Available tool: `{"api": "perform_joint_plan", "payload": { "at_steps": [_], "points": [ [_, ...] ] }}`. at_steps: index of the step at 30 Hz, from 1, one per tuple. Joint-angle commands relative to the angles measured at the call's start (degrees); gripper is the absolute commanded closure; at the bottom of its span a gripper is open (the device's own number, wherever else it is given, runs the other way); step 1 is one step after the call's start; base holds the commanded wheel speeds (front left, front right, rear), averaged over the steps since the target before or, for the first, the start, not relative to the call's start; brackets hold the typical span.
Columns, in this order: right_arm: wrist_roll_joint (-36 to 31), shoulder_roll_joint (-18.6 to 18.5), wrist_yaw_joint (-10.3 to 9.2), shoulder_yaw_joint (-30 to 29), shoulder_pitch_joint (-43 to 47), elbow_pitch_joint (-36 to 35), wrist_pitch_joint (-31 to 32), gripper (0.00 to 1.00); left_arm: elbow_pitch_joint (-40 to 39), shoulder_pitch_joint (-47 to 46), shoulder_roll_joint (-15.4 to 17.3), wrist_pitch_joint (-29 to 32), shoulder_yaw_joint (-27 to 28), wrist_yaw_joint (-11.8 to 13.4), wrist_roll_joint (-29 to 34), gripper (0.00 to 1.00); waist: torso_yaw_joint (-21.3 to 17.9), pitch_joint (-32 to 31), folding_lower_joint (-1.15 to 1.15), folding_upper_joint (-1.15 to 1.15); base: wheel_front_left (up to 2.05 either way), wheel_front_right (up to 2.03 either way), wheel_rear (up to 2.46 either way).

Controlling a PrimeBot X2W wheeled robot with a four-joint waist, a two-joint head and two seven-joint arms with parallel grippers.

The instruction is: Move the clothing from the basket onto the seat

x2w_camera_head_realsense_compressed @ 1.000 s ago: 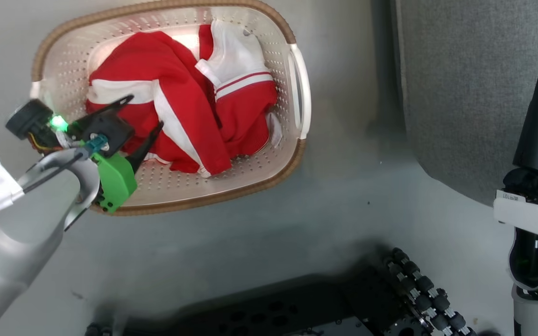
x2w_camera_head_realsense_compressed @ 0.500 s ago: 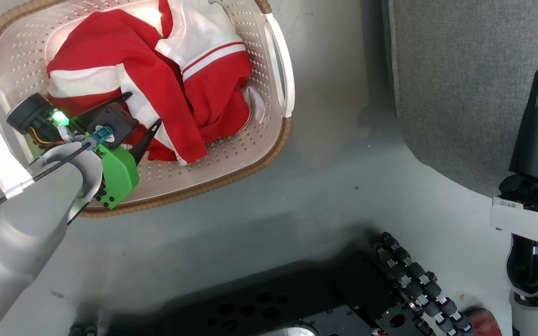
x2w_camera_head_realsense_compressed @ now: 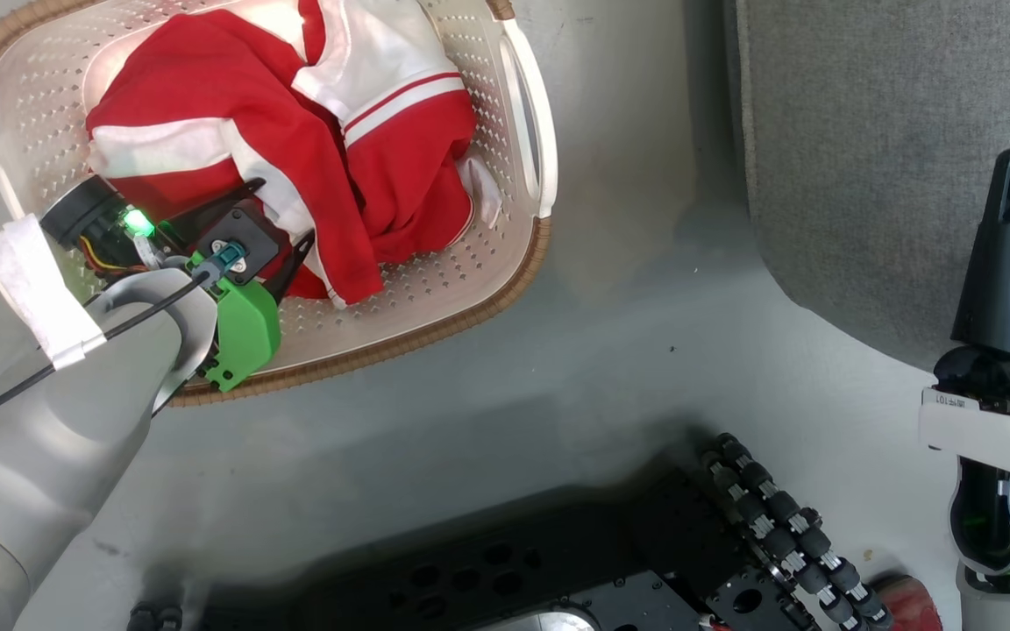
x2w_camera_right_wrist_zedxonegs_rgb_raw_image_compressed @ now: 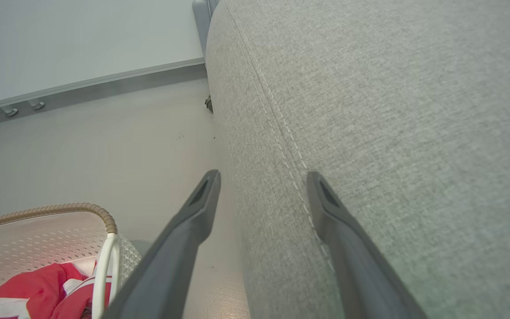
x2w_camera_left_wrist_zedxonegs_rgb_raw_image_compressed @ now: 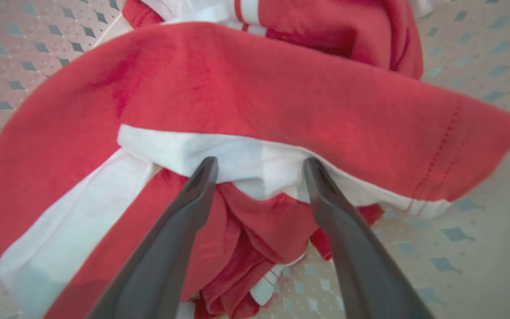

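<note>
The clothing (x2w_camera_head_realsense_compressed: 312, 131) lies crumpled in the basket (x2w_camera_head_realsense_compressed: 470, 289) at the upper left: red fabric with white bands, and a white piece with thin red stripes (x2w_camera_head_realsense_compressed: 391, 83). My left gripper (x2w_camera_head_realsense_compressed: 284, 210) is inside the basket, at the heap's near edge. In the left wrist view the left gripper (x2w_camera_left_wrist_zedxonegs_rgb_raw_image_compressed: 260, 161) is open, with its fingertips against a white band of the clothing (x2w_camera_left_wrist_zedxonegs_rgb_raw_image_compressed: 255, 88) and a red fold between them. The right gripper (x2w_camera_head_realsense_compressed: 1009, 171) hangs at the edge of the grey seat (x2w_camera_head_realsense_compressed: 873, 158). The right wrist view shows the right gripper (x2w_camera_right_wrist_zedxonegs_rgb_raw_image_compressed: 264, 175) open and empty beside the seat (x2w_camera_right_wrist_zedxonegs_rgb_raw_image_compressed: 392, 110).
The basket stands on a grey floor (x2w_camera_head_realsense_compressed: 558, 386), close to the seat's rounded corner. My black base with its roller wheels (x2w_camera_head_realsense_compressed: 785, 526) lies at the bottom. A wall with a metal skirting (x2w_camera_right_wrist_zedxonegs_rgb_raw_image_compressed: 104, 84) runs beyond the seat. The basket's rim (x2w_camera_right_wrist_zedxonegs_rgb_raw_image_compressed: 60, 208) shows left of the right fingers.
The camera shifted, sliding the basket up and left in view. My left gripper has pushed a little further into the clothing, and is now open. The right arm has kept its place.
</note>
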Motion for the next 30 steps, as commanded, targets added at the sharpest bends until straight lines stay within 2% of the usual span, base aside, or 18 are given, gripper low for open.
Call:
{"api": "perform_joint_plan", "payload": {
  "at_steps": [1, 4, 5, 6, 7, 13, 21, 30],
  "points": [
    [0.3, 0.0, -0.02, -0.2, 0.7, -0.2, -0.2, 0.00, 0.6, -0.7, -0.4, -0.3, 0.1, 0.0, 0.7, 0.00, 0.1, 0.1, 0.00, 0.00, 0.00, 0.00, 0.00],
    [0.3, 0.0, -0.02, -0.3, 1.2, -0.2, -0.2, 0.00, 1.4, -1.0, -0.9, -0.6, 0.1, 0.0, 2.5, 0.00, 0.4, 0.4, 0.00, 0.00, 0.00, 0.00, 0.00],
    [0.3, 0.0, -0.02, -0.2, 1.4, -0.2, -0.2, 0.00, 1.9, -1.1, -1.1, -0.7, 0.1, 0.0, 2.5, 0.54, 0.4, 0.5, 0.00, 0.00, 0.00, 0.00, 0.00],
    [0.3, 0.0, -0.02, -0.2, 1.4, -0.2, -0.1, 0.00, 2.4, -1.2, -1.3, -0.8, 0.1, 0.0, 2.8, 0.65, 0.5, 0.5, 0.00, 0.00, 0.00, 0.00, 0.00],
    [0.3, 0.0, -0.03, -0.2, 1.5, -0.2, -0.1, 0.00, 2.7, -1.5, -1.4, -1.0, 0.1, 0.0, 3.5, 1.00, 0.6, 0.6, 0.00, 0.00, 0.00, 0.00, 0.00],
    [0.2, 0.0, -0.06, -0.8, 1.6, 0.1, -0.1, 0.00, 3.8, -2.8, -2.6, -2.3, 0.3, 0.0, 4.2, 1.00, 1.2, 0.6, 0.00, 0.00, 0.00, 0.00, 0.00],
    [0.2, 0.0, -0.05, -0.6, -2.1, 1.9, 0.0, 0.00, -6.8, -2.1, 0.0, -2.2, 5.1, 0.1, 5.5, 1.00, 2.8, -0.1, 0.00, 0.00, 0.00, 0.00, 0.00],
    [-2.3, -0.1, -0.02, -1.0, -4.2, 4.5, -0.1, 0.00, -16.6, 5.8, 2.2, -2.2, 12.7, 0.0, 7.7, 1.00, 6.1, -7.4, 0.00, 0.00, 0.00, 0.00, 0.00]
  ]
}}
